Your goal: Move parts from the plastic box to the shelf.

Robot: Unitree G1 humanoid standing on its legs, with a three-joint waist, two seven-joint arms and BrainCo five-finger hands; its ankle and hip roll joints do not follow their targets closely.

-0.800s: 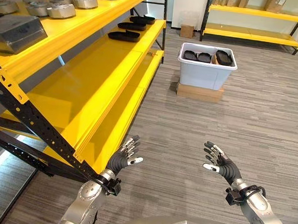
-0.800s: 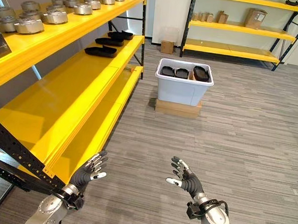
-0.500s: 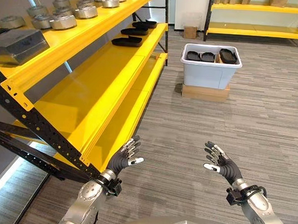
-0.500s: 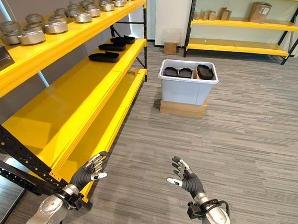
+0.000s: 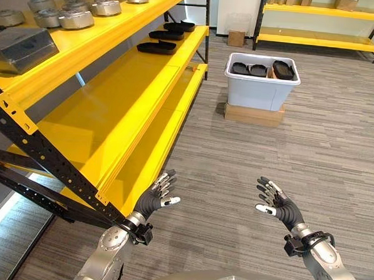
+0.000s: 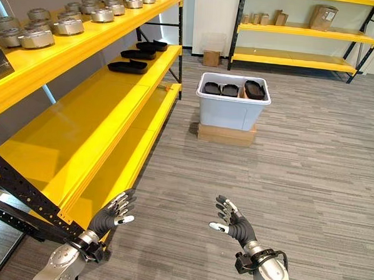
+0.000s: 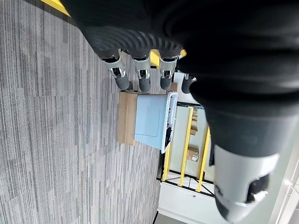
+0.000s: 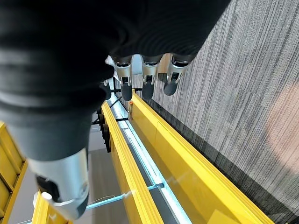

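Grey carpet floor [image 5: 337, 141] lies under both hands: the left hand [image 5: 154, 198] and right hand [image 5: 277, 205] hover apart with fingers spread, holding nothing. Black parts [image 5: 258, 70] sit in the box [image 5: 258, 90] ahead, others on the yellow shelf [image 5: 113, 105] to the left.

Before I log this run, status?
Left hand and right hand open, empty. Black parts in plastic box, ahead on cardboard base. Floor path unobstructed.
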